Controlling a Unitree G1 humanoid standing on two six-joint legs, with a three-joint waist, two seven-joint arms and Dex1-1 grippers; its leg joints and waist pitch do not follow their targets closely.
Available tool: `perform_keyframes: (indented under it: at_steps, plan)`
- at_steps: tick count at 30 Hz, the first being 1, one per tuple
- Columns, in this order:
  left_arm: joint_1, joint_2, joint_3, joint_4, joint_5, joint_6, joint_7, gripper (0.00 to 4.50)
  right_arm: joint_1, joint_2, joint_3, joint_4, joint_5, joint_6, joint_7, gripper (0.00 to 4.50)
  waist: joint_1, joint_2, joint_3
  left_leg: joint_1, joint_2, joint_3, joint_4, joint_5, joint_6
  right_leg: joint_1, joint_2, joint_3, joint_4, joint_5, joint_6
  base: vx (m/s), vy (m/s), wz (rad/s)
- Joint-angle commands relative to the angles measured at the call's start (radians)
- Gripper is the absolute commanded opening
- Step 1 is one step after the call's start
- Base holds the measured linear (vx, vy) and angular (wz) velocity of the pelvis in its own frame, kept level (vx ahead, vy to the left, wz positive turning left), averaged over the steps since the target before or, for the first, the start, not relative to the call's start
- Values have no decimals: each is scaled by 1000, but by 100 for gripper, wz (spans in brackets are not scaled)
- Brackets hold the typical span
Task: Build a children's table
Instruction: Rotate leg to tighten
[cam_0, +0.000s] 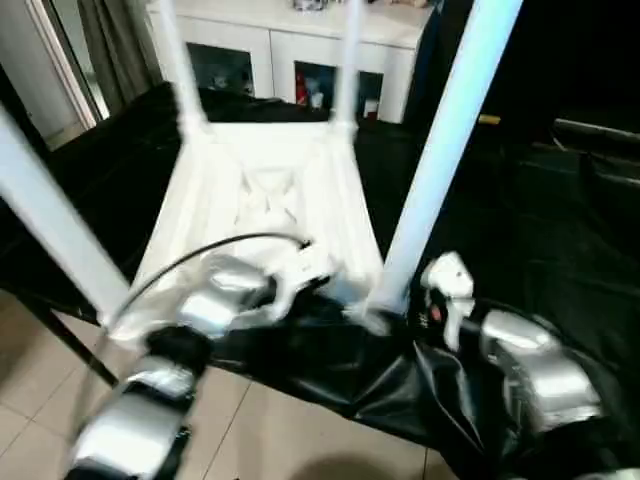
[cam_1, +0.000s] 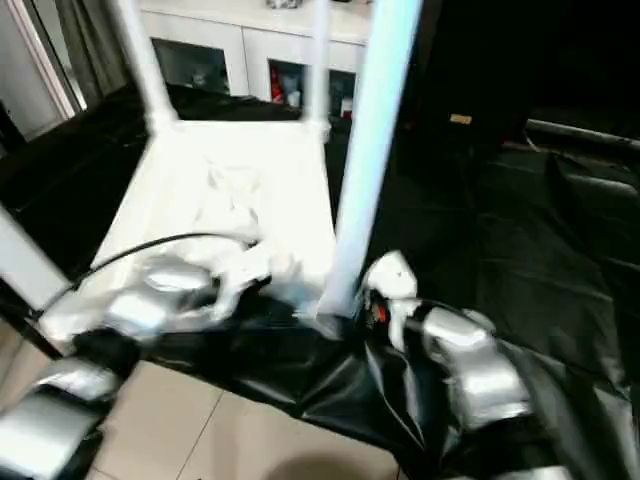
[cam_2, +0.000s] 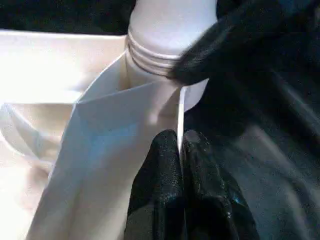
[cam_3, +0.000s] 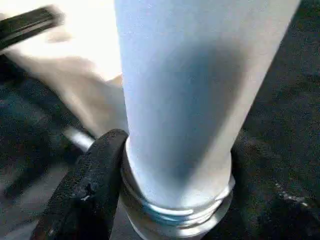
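Clearly the work is at the last leg: the children's table (cam_0: 265, 200) lies upside down on the black-draped table (cam_0: 560, 230), with legs standing up at its corners, and the near-right one is being seated in its socket.

Starting at the left, the left pincer (cam_2: 181, 150) is pinched shut on the thin white rim of the upturned top, right beside the corner socket, so it seems to be steadying the top rather than turning anything. A black cable (cam_0: 200, 250) arcs over that forearm, just behind the pincer.

Further right, the leg (cam_0: 440, 160) rises straight ahead of the right pincer (cam_0: 440, 300), its threaded base (cam_3: 175, 210) sitting at the socket mouth. That pincer stands fairly wide around the base: one black finger (cam_3: 95, 185) touches the thread ring, while the other cannot be made out, so a firm grip cannot be confirmed. Thread rings exposed above the socket suggest the leg is not fully home; the next move likely calls for closing on the leg and twisting it down while the left side holds the top.

Beyond both pincers stands a white cabinet (cam_0: 300, 50) with glass doors, well apart. Loose black cloth bunched near the right pincer could snag.
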Motion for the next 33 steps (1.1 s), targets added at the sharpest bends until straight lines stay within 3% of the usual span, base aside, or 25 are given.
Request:
perform_keyframes:
  at_steps: [1,4,6,7,11,14,15,17,19,22,25,30,33]
  plan:
    - [-10,-64,58,64,-31,24,151,0,-4,55,-15,29,-26,50,-144,271,-2,-26,-44,10,29,-15,-67,-287,39,34,-47,32,-85,-421,-160,0,0,0]
    - [-47,-118,64,115,-24,31,256,0,-24,130,-41,43,-29,81,-271,270,-4,-26,-46,8,27,-18,-68,-280,42,35,-48,30,-89,-449,-139,0,0,0]
    - [-80,-153,60,163,-9,20,331,0,-49,193,-49,67,-36,94,-356,270,-7,-23,-47,8,26,-17,-68,-272,44,31,-46,32,-89,-417,-142,0,0,0]
    - [-93,-166,56,182,-3,16,348,0,-61,212,-41,79,-48,76,-377,270,-7,-17,-48,9,27,-18,-69,-272,41,32,-47,32,-87,-410,-145,0,0,0]
    - [-113,-180,47,211,9,8,351,0,-75,222,-2,84,-70,17,-346,270,-7,-19,-49,5,27,-16,-68,-261,55,39,-47,33,-82,-335,-161,0,0,0]
    - [-107,-155,45,201,1,10,275,0,-67,178,3,42,-35,-36,-221,270,-3,-20,-50,4,27,-15,-66,-255,74,43,-48,32,-80,-307,-173,0,0,0]
    - [-104,-147,45,197,-3,10,255,0,-66,165,-2,32,-23,-44,-195,326,-2,-20,-50,3,28,-15,-65,-253,79,44,-48,32,-79,-303,-175,0,0,0]
    - [-95,-119,38,187,-10,-19,183,0,-65,109,-7,15,-26,-52,-140,326,0,-20,-51,3,28,-14,-63,-243,89,46,-48,31,-78,-289,-183,0,0,0]
    - [-90,-98,39,182,-13,-16,150,0,-65,61,3,14,-30,-72,-78,358,1,-21,-49,0,28,-14,-63,-235,99,48,-48,30,-77,-283,-190,0,0,0]
    - [-66,-55,30,149,-23,-39,50,0,-58,3,-4,-7,19,-48,46,371,-6,-20,-47,-4,30,-17,-66,-243,97,50,-49,29,-78,-323,-179,0,0,0]
    - [-20,22,13,77,-46,-74,-115,0,-33,-99,45,-46,40,-17,242,406,-2,-17,-46,1,34,-15,-65,-258,109,48,-48,31,-78,-315,-199,0,0,0]
    - [41,103,12,-36,-111,-66,-304,0,-11,-172,112,-61,31,-35,395,406,-1,-13,-46,6,41,-15,-68,-269,91,42,-50,33,-73,-306,-228,0,0,0]
    - [67,128,12,-79,-118,-62,-332,0,-21,-168,116,-46,33,-44,404,406,-2,-15,-47,5,42,-15,-70,-271,84,43,-50,33,-69,-298,-232,0,0,0]
